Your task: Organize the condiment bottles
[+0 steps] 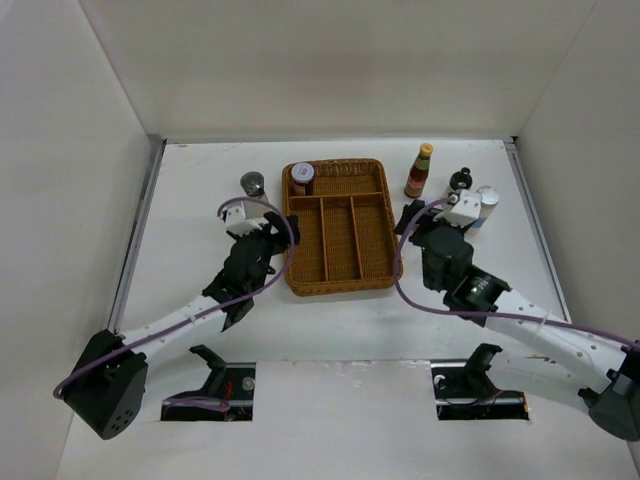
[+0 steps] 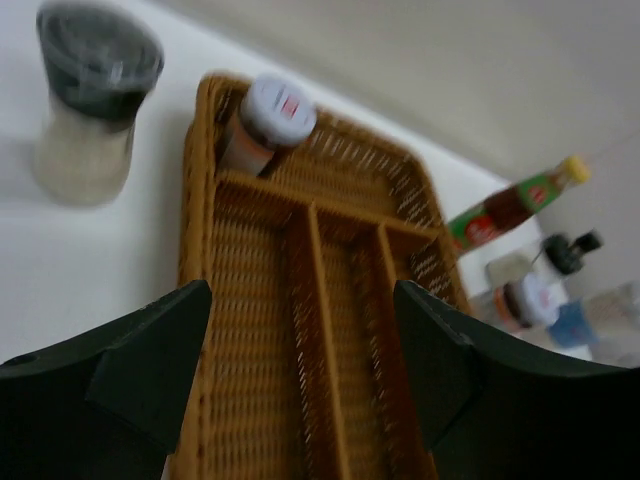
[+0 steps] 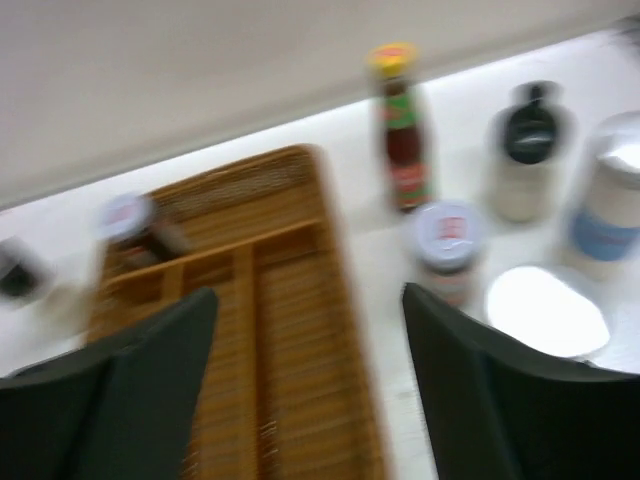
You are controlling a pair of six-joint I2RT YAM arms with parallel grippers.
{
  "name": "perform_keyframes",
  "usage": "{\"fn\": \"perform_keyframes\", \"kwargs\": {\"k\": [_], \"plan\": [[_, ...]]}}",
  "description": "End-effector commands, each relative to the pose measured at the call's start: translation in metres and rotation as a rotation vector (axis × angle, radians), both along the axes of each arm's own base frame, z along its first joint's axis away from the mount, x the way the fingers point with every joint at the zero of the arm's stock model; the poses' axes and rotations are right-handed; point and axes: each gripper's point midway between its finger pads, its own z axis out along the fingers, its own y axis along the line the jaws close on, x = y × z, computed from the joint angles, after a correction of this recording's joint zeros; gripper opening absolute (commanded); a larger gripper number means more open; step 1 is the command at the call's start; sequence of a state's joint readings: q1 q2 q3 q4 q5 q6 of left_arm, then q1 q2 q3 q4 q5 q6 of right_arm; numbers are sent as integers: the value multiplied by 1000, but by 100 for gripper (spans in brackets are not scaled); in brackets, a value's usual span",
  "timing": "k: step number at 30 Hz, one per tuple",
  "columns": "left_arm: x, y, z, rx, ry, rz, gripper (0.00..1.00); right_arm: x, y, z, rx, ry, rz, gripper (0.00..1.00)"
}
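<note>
One short red-labelled jar [image 1: 302,178] stands in the back-left compartment of the wicker tray [image 1: 340,272]. The grey-lidded shaker [image 1: 252,185] stands left of the tray. The red sauce bottle [image 1: 419,171], black-capped bottle [image 1: 460,181] and a white blue-banded bottle [image 1: 487,205] stand right of it. In the right wrist view a second short jar [image 3: 449,240] stands beside the tray, with a bright round cap [image 3: 545,310] nearer. My left gripper [image 1: 262,235] is open and empty over the tray's left edge [image 2: 300,330]. My right gripper [image 1: 412,218] is open and empty over the tray's right edge [image 3: 310,330].
White walls close in the table at the back and both sides. The tray's three long compartments [image 2: 340,380] hold nothing. Both arm bases sit at the near edge, with purple cables looping over the wrists.
</note>
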State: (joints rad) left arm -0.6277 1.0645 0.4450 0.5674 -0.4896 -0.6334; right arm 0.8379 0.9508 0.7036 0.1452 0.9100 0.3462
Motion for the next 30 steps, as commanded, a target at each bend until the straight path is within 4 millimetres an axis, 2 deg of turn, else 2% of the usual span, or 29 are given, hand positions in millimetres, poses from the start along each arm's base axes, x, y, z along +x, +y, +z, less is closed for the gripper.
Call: {"fn": "perform_keyframes", "kwargs": {"k": [1,3,5,7,10,13,17,22,23,26,28,30], "plan": [[-12,3,6,-99,-42,-7,74,0,-67,1,-134,76,-272,93],[-14,8,1,-97,-46,-6,77,5,-81,-8,-158,115,-292,99],[-16,16,0,-112,-68,1,79,13,-91,-24,-176,177,-286,100],[-21,22,3,-129,-98,2,80,22,-91,-38,-163,236,-256,100],[-25,36,-5,-128,-104,35,80,36,-86,-58,-116,303,-209,100],[-23,44,-16,-122,-88,62,81,47,-98,-74,-107,341,-251,100],[-19,38,-24,-113,-66,43,81,56,-100,-91,-107,380,-249,100],[-17,30,-28,-113,-57,15,81,57,-99,-113,-104,414,-245,100],[-17,30,-28,-113,-54,17,81,57,-99,-117,-99,422,-244,96],[-17,31,-29,-115,-54,23,81,59,-99,-119,-77,410,-247,66],[-17,34,-30,-114,-53,32,81,58,-101,-103,-73,364,-263,54],[-16,39,-32,-113,-52,51,81,54,-91,-75,-96,308,-253,50]]}}
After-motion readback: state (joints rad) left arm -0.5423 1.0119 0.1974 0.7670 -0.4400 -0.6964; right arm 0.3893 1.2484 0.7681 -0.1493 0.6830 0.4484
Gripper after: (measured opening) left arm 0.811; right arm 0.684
